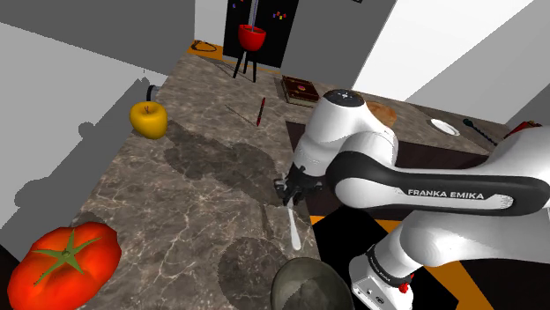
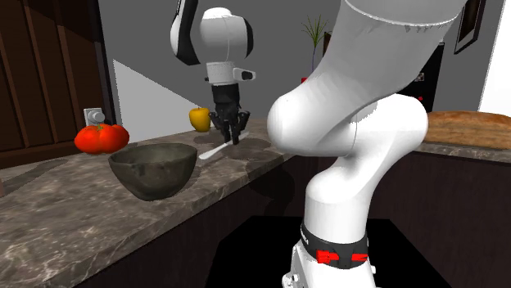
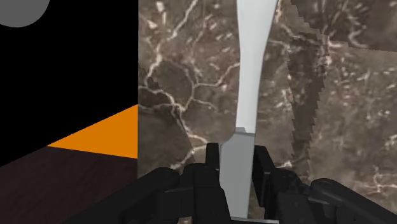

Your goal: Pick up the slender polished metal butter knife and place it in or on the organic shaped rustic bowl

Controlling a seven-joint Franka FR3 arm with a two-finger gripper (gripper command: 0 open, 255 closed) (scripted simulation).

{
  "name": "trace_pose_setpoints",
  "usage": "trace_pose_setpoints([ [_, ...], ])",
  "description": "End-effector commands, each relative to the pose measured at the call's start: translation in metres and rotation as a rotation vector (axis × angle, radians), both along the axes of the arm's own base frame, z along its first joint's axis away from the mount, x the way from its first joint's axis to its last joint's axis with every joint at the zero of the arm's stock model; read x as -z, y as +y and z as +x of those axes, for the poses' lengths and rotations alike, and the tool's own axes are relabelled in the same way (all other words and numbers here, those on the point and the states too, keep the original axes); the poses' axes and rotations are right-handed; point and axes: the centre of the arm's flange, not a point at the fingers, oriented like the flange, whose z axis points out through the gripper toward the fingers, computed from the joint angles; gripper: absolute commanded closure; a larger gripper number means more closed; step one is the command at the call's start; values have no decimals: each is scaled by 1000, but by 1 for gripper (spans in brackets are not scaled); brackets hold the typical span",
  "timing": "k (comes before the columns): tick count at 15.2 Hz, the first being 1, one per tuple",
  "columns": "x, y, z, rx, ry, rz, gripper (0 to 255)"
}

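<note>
The butter knife is pale, slender and long, and it sticks out ahead of my gripper, whose two black fingers are shut on one end. Its shadow falls on the marble well off to one side, so it hangs above the counter. In the shoulder view the knife points from the gripper toward the dark rough bowl at the lower edge. The second exterior view has the gripper behind the bowl, with the knife slanting toward it.
The brown marble counter ends just beside the gripper, with black and orange floor below. A large tomato, a yellow apple, a red pen and a brown book lie on it. My own arm stretches over the near edge.
</note>
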Motion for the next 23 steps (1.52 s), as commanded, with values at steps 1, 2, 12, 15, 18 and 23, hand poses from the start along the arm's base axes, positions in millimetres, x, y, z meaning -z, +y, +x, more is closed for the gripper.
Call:
trace_pose_setpoints([
  [1,-12,0,-1,0,1,0,255],
  [2,-17,0,-1,0,1,0,255],
  [12,-70,0,-1,0,1,0,255],
  [15,-86,0,-1,0,1,0,255],
  [18,-101,0,-1,0,1,0,255],
  [23,-107,28,-46,0,1,0,255],
])
